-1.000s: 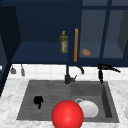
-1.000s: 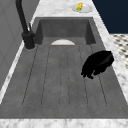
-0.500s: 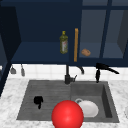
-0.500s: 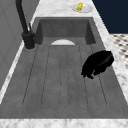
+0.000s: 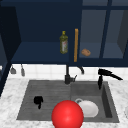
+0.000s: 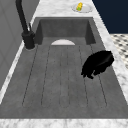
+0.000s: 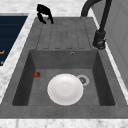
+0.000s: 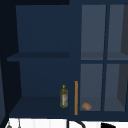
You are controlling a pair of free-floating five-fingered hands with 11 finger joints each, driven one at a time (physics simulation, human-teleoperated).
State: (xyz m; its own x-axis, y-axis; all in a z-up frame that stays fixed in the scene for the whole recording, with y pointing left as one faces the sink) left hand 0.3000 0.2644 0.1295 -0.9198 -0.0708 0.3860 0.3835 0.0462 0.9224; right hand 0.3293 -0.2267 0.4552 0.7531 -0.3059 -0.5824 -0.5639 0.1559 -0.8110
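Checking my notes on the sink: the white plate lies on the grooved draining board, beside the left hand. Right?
Not quite. The white plate lies in the basin, by the drain, as the right side view shows. The left hand does hover over the draining board.

Kitchen: sink [image 5: 27, 100], faucet [image 5: 67, 75], wall cabinet [image 8: 42, 57]

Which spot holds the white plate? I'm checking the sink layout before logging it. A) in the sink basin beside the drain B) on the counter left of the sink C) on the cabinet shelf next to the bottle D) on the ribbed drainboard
A: the white plate lies flat on the floor of the sink basin, right beside the drain.
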